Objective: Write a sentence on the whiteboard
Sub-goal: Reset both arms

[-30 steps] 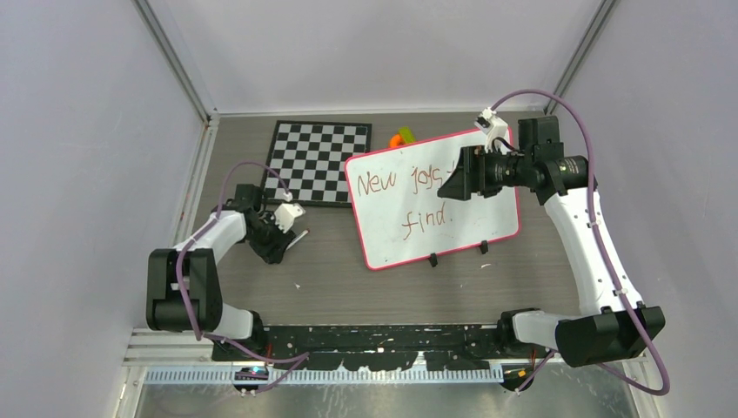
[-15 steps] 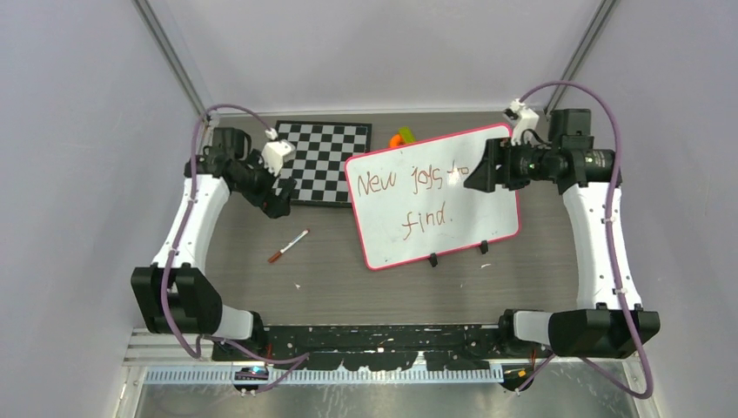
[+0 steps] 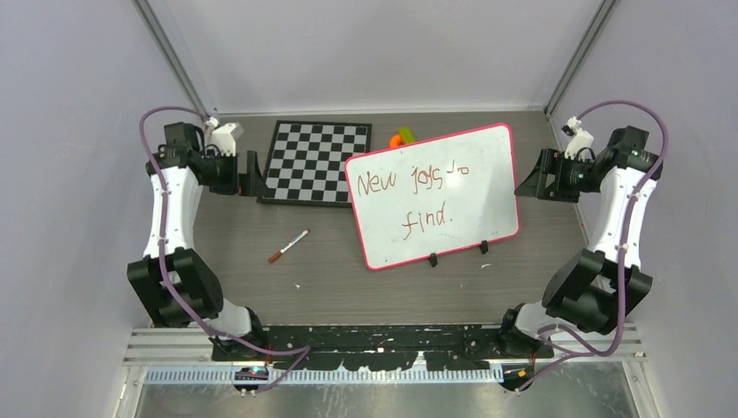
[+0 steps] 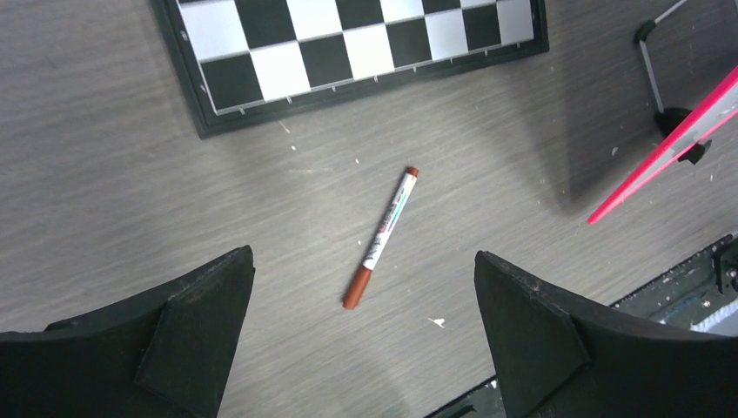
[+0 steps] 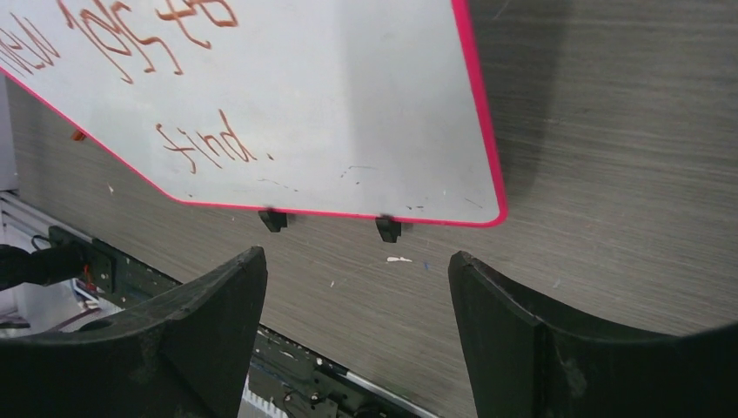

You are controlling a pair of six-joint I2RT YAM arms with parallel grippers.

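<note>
The left arm has risen and the right has swung out to the side since a second ago. The left hand [image 3: 250, 174] was down by the pen and now hangs at the far left, beside the corner of the chessboard [image 3: 318, 161]. Its jaws are spread wide with nothing between them. The red marker [image 4: 381, 237] it was near lies alone on the grey worktop [image 3: 331, 287], slanted, just in front of the chessboard and well apart from either hand.

Right of centre sits the whiteboard [image 3: 474, 205], skewed on the worktop. It looks propped up at a tilt on a thin stand, with two black clips [image 3: 432, 259] on its near edge. The sentence [image 3: 376, 183] is on it in two reddish lines, roughly "New jobs to find."

I'd say the board is light, thin and stiff, with a slick face, so it would likely skid or rock on its stand if pushed. The fresh ink would likely smear. The safest hold looks like the pink rim on the bare right side, away from the words. The marker is slim and round, so it may roll, and a pinch across mid-barrel should suit it.

At the far right, the right hand [image 3: 531, 185] is off the board's edge, its jaws wide apart and holding nothing.
</note>
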